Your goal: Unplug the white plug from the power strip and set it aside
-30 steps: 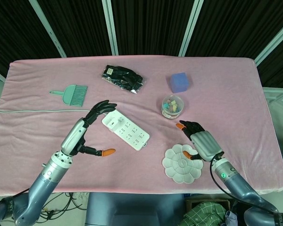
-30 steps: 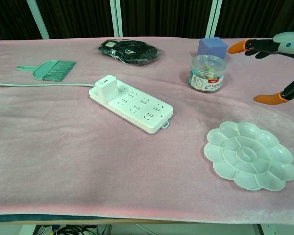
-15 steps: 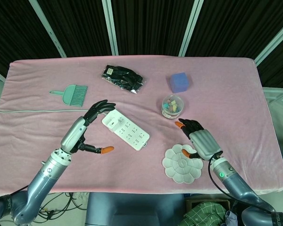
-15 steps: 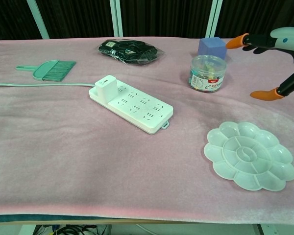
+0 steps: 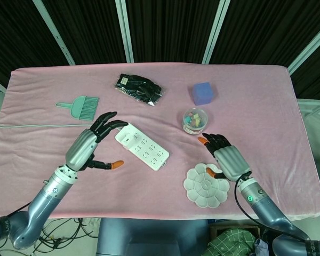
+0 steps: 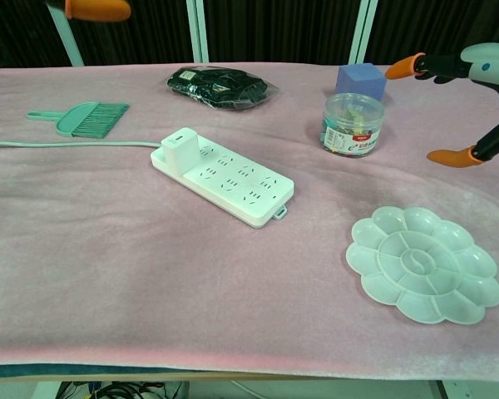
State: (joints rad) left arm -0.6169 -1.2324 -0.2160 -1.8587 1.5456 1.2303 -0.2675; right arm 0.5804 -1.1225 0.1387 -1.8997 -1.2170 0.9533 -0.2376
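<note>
The left hand [image 5: 90, 144] hovers with fingers spread and empty, just left of the power strip [image 5: 142, 146]. The white plug [image 6: 180, 148] sits plugged into the strip's far-left end. The right hand [image 5: 228, 160], also spread and empty, hangs above a flower-shaped palette [image 5: 206, 185].

Glossy white plastic power strip [image 6: 224, 176] on matt pink cloth [image 6: 108, 249].

White plug [image 6: 180, 148] stands upright in the white power strip's [image 6: 233, 181] left end.

Grey hands [image 5: 84, 146], orange-tipped black fingers [image 5: 115, 165]
</note>
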